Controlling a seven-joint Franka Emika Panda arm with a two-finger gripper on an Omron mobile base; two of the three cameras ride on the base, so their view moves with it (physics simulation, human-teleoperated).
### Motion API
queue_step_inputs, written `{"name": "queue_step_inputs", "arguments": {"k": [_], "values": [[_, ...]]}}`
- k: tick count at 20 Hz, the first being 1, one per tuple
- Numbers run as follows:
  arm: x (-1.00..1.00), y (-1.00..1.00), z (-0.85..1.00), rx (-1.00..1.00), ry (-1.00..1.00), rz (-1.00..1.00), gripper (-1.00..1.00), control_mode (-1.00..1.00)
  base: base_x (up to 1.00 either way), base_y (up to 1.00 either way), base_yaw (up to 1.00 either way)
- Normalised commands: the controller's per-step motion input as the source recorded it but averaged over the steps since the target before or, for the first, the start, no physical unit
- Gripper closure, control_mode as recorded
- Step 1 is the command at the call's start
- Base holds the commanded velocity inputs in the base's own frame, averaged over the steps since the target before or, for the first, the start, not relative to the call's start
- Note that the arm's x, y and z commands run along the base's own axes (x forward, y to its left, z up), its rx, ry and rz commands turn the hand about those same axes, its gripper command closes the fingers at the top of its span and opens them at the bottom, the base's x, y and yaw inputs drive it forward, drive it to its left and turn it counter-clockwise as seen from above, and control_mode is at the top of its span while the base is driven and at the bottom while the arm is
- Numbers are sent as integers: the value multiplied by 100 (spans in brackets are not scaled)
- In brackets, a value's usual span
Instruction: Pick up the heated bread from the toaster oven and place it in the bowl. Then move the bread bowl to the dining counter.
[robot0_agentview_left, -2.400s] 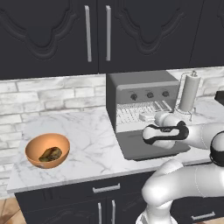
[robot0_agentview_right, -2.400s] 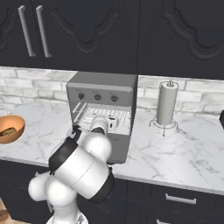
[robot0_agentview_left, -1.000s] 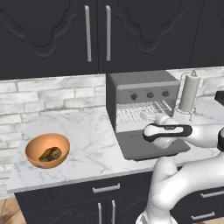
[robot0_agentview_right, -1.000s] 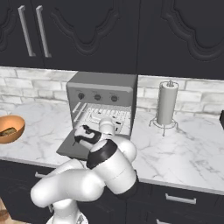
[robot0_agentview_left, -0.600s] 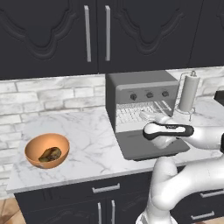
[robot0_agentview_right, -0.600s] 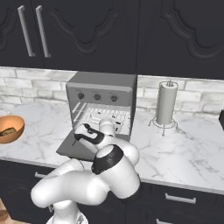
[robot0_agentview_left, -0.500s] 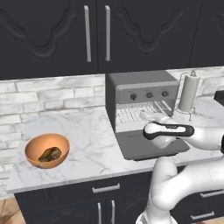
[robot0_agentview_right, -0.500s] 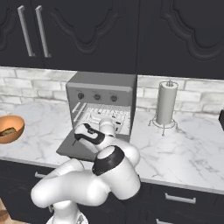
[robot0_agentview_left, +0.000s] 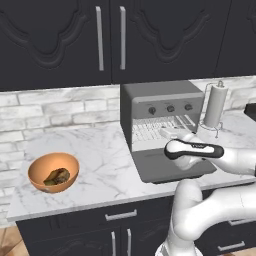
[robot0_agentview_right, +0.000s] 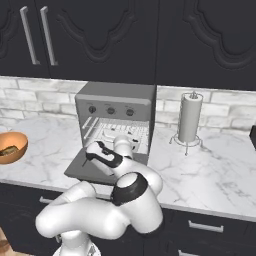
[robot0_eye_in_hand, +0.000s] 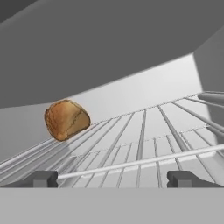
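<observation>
The grey toaster oven (robot0_agentview_left: 159, 100) stands on the marble worktop with its front door (robot0_agentview_left: 167, 167) dropped open. Inside, the heated bread (robot0_eye_in_hand: 66, 119), a small rounded tan-brown lump, rests on the wire rack (robot0_eye_in_hand: 142, 146) ahead and to the left of my gripper (robot0_eye_in_hand: 113, 179). The gripper is open with nothing between its fingertips (robot0_eye_in_hand: 41, 178). My wrist (robot0_agentview_left: 192, 149) hovers over the open door at the oven's mouth. The orange-tan bowl (robot0_agentview_left: 36, 169) sits far left on the worktop with a darker olive-brown bread piece (robot0_agentview_left: 56, 176) in it. The dining counter is out of view.
A paper towel roll on a wire stand (robot0_agentview_left: 216, 104) is just right of the oven. Dark upper cabinets hang above and a white brick backsplash (robot0_agentview_left: 60, 107) runs behind. The oven's grey ceiling and side walls close in around the gripper.
My elbow has swung to the right over the last seconds. The hand has stayed at the oven's mouth, creeping slightly forward. The jaws remain open.
</observation>
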Motion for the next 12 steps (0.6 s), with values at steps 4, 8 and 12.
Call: {"name": "queue_step_inputs", "arguments": {"k": [4, 8, 12], "values": [[15, 0, 16, 0, -6, 0, -100, -100, 0, 0, 0], [0, 0, 2, 0, 0, 0, -100, -100, 0, 0, 0], [0, 0, 23, 1, -9, 0, -100, -100, 0, 0, 0]]}}
